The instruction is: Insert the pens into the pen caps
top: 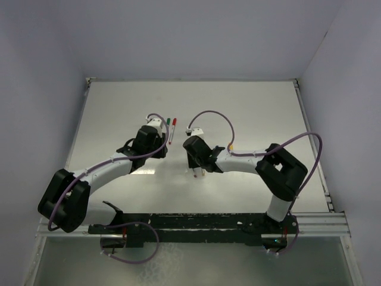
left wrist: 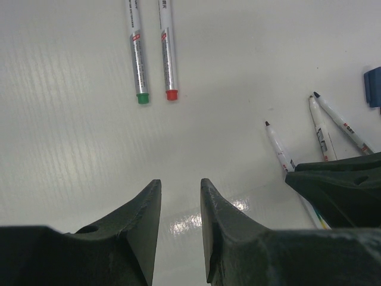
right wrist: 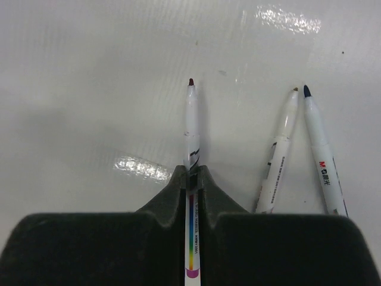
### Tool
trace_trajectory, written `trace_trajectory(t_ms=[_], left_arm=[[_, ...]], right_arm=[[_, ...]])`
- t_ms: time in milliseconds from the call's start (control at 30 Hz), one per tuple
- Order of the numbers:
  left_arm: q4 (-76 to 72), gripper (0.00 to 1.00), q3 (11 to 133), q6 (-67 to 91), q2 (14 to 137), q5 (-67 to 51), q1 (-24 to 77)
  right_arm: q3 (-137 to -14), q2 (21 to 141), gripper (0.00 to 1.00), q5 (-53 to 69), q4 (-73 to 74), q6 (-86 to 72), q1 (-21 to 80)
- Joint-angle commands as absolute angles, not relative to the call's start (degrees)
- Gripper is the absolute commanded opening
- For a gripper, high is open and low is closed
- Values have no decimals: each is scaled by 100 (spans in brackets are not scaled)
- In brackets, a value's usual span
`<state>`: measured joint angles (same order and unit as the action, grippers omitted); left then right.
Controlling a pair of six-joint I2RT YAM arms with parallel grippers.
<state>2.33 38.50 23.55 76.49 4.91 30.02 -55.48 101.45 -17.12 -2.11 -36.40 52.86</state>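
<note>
My right gripper point(right wrist: 191, 170) is shut on a white pen point(right wrist: 191, 125) with a dark red tip and a purple rear band, held low over the table. Two more uncapped pens, one olive-tipped point(right wrist: 278, 158) and one dark-blue-tipped point(right wrist: 321, 152), lie just to its right. My left gripper point(left wrist: 180, 182) is open and empty above bare table. Ahead of it lie a green-ended pen point(left wrist: 138, 53) and a red-ended pen point(left wrist: 167, 50) side by side; in the top view they carry a green cap point(top: 168, 121) and a red cap point(top: 174, 121). A blue cap point(left wrist: 372, 86) lies at the far right. The purple cap is not visible.
A small yellow clip sits on the right forearm by the cable. The right gripper's body point(left wrist: 342, 187) is close to the left gripper's right side. The white table point(top: 256, 107) has raised edges and grey walls on three sides.
</note>
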Motion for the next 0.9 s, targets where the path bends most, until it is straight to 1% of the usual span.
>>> trace_trajectory(t_ms=[0,133,233,500,733,867], left_arm=[[18,36,3841,2373,7400,532,2998],[-158,36,3757,2327,7308,412,3000],[-691,38,3596,2282,7164,40,2998],[-2576,43,3264,2493,7196,-1802,2999],[-4492,46,3082,3163,7654,-3028,3005],[-5079,47,3115,3390,8040,-3305,3028]], right_arm=[[-5916,9565,0,-1829,-795,-3321,5292],[-5836,9065,0,-2173,-1244,-3059,5246],[-5455,8618,0,-2405,-1640,-2917,5164],[-4127,7351,0,-2658,-3461,-2735,4926],[-3351,7029,0,-2476,-4667,-2845,4905],[-3112,6980,0,-2339,-5198,-2913,4904]])
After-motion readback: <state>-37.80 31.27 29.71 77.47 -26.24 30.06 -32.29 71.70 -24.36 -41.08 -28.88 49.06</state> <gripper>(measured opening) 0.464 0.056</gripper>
